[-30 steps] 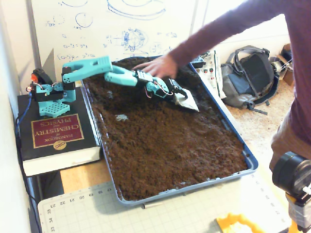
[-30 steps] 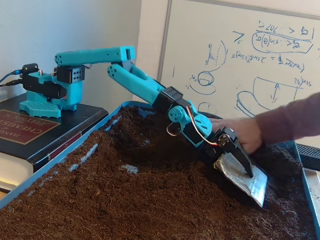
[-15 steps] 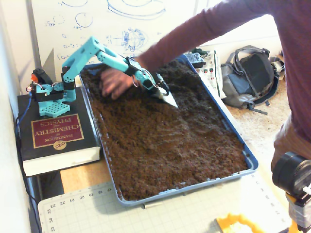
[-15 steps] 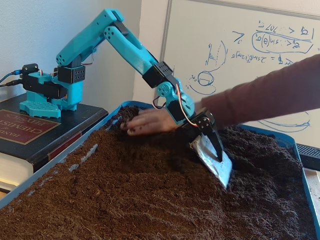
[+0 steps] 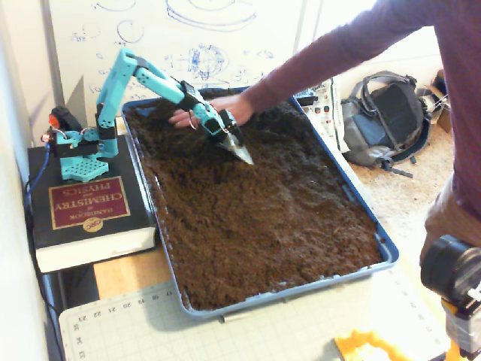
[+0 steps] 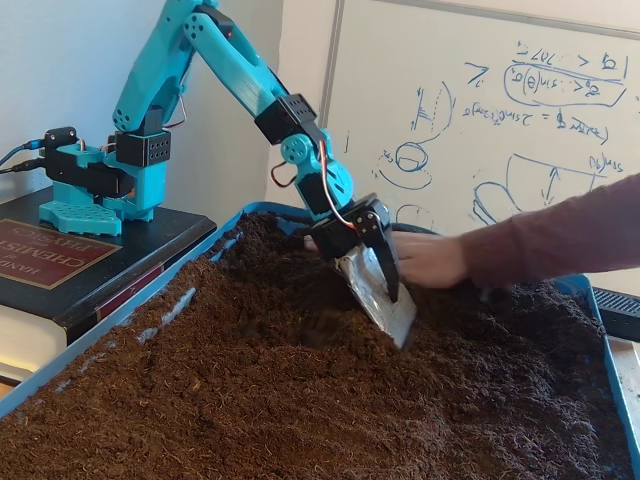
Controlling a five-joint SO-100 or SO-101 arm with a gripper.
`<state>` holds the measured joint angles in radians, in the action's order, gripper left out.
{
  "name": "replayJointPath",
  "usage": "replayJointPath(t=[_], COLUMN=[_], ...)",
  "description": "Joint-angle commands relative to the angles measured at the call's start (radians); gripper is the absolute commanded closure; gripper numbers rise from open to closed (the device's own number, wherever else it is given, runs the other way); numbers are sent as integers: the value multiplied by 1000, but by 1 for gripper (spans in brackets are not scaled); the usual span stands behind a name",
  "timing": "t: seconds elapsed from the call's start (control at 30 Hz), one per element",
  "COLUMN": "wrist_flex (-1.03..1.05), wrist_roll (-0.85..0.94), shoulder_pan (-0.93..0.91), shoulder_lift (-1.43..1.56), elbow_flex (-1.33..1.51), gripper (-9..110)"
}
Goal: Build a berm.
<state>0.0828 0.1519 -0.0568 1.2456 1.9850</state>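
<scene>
My teal arm reaches over a blue tray (image 5: 301, 289) filled with loose dark brown soil (image 5: 263, 218). My gripper (image 5: 242, 154) carries a silver, foil-covered blade; its tip touches the soil in the far half of the tray. In another fixed view the gripper (image 6: 400, 325) has its black finger (image 6: 386, 262) lying against the blade, so it looks shut on the blade. A person's hand (image 6: 430, 260) rests in the soil just behind it. The soil (image 6: 300, 400) is rough and lies somewhat higher at the far end near the hand. I see no distinct berm ridge.
The arm's base stands on a thick chemistry book (image 5: 83, 207) left of the tray. The person's arm (image 5: 338, 53) crosses above the tray's far right corner. A backpack (image 5: 391, 120) lies at the right, and a cutting mat (image 5: 225, 331) in front.
</scene>
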Motion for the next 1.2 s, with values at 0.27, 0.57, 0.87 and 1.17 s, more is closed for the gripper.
replayJointPath(t=[0.27, 0.57, 0.87, 1.17], wrist_flex=[325, 919, 1071, 489], wrist_roll=[-6, 2, 12, 9], shoulder_pan=[26, 109, 213, 230], shoulder_lift=[500, 828, 664, 282], elbow_flex=[170, 189, 298, 371], gripper=[101, 101, 101, 101])
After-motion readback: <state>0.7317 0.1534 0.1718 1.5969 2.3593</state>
